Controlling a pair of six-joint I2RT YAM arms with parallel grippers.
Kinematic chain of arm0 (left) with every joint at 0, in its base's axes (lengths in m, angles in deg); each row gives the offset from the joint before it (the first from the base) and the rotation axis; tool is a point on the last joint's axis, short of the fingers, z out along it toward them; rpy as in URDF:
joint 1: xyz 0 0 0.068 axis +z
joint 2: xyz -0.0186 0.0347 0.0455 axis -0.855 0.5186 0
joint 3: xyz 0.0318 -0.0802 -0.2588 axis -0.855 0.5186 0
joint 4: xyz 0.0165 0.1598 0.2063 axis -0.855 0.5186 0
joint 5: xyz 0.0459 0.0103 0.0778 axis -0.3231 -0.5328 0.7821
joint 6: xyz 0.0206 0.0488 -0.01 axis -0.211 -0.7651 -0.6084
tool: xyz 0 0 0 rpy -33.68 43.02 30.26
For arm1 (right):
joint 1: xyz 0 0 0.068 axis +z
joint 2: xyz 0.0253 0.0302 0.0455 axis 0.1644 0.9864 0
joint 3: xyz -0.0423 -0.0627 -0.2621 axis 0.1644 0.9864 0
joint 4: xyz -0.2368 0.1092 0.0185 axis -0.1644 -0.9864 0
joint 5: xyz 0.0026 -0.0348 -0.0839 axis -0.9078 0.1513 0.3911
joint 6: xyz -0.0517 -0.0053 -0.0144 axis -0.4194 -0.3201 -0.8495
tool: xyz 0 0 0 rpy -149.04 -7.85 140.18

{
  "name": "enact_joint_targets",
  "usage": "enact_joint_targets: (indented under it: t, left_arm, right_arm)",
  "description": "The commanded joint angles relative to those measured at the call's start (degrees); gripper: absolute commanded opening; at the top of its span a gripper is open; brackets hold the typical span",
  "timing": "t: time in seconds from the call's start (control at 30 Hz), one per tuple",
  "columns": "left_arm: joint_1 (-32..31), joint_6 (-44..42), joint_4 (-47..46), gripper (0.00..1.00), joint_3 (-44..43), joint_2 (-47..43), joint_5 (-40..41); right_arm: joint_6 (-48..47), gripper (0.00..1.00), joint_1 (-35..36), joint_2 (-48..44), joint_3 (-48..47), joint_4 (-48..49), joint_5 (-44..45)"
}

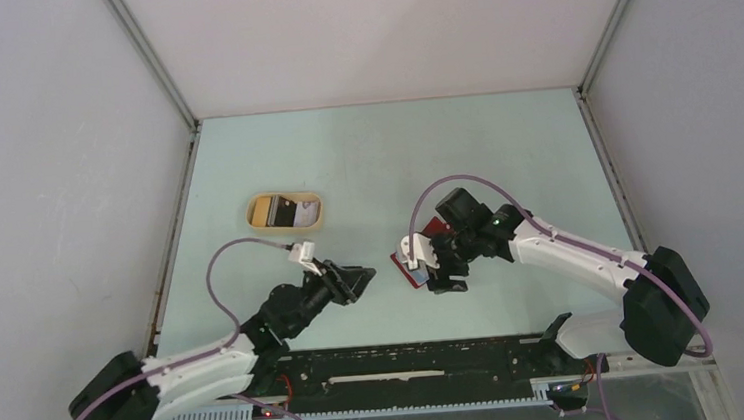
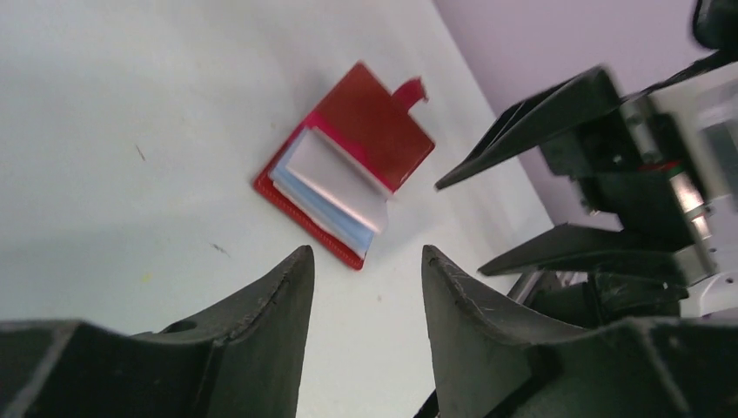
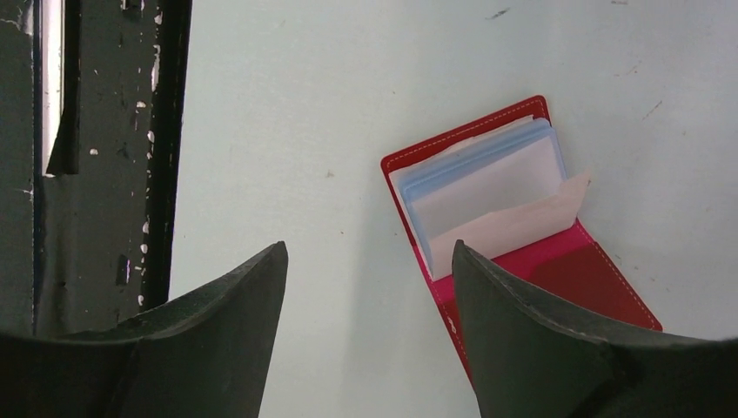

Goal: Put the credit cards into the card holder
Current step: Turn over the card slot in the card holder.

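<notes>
The red card holder [image 3: 500, 196] lies open on the pale table [image 3: 348, 104], just right of centre in the overhead view, with its grey and pale-blue sleeves fanned up. The right gripper [image 3: 368, 250] hangs over it, jaws apart and empty. The left gripper [image 2: 365, 254], to its lower left, is also spread and holds nothing. The credit cards [image 1: 283, 213] sit in the tan oval tray [image 1: 250, 216], upper left of centre.

Bright, even light from above washes the pale table [image 1: 374, 160]; shadows on it are faint and soft-edged. The top view is sharp. In both wrist views the near fingers [image 2: 261, 340] are out of focus, and the right gripper [image 2: 459, 228] blurs toward the right edge.
</notes>
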Motion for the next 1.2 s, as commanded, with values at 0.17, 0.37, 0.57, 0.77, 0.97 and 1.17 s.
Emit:
enact_joint_targets:
  t: [0.17,0.37,0.57,0.77,0.97,1.17]
  left_arm:
    - [-0.33,-5.39,22.94,0.75,3.18,-26.36,11.39]
    - [-0.31,-5.25,25.23,0.82,5.25,-32.24,12.73]
    - [-0.31,-4.97,21.85,0.82,5.22,-27.43,11.16]
    - [-0.32,-4.29,18.23,0.81,5.56,-23.33,10.08]
    - [-0.31,-4.10,17.63,0.80,6.08,-23.27,10.32]
    - [-0.32,-3.86,17.13,0.79,6.42,-23.05,10.43]
  right_arm:
    - [-0.50,0.80,3.28,0.87,0.19,2.36,4.01]
    - [1.08,0.84,5.10,2.73,0.22,4.09,6.76]
    - [4.12,0.89,6.93,5.43,0.25,7.32,11.50]
    - [7.77,0.96,9.05,8.65,0.71,13.44,19.72]
    - [9.45,0.94,9.92,10.74,1.33,18.15,25.90]
    - [10.18,0.83,10.12,11.49,1.44,21.16,30.22]
